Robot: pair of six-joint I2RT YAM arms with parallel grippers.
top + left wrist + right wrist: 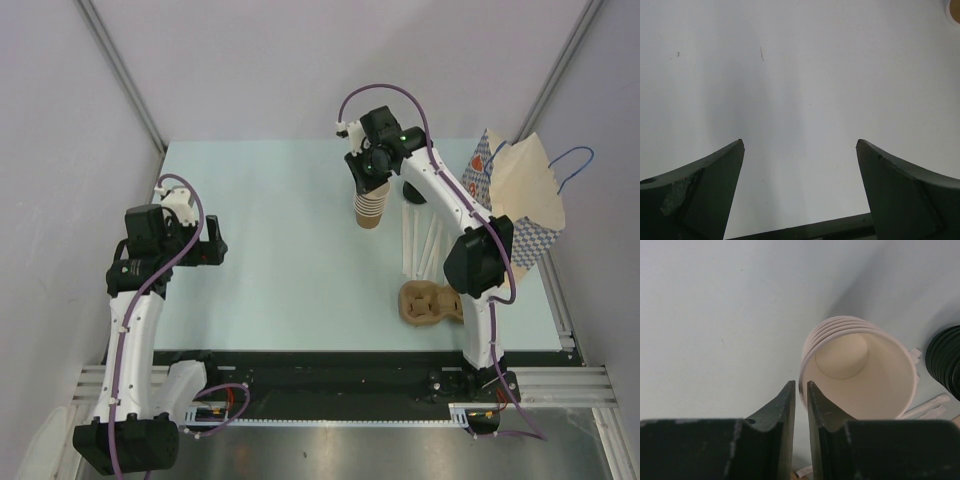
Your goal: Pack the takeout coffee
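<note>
Currently I see my right gripper (pixel 800 384) narrow at the cup stack (pixel 842 357), gripping its rim; left gripper (pixel 800 144) wide, well left of it.

Left arm (pixel 133 330): rises from its base at the near left, elbow folded, wrist turned towards the middle of the table.
Left gripper (pixel 800 144): jaws spread wide, nothing between them.
Right arm (pixel 445 195): stretched far forward and inward from its base.
Right gripper (pixel 801 384): points down, fingers (pixel 775 410) drawn near together with a thin slit between; they pinch the rim of the cup stack.
</note>
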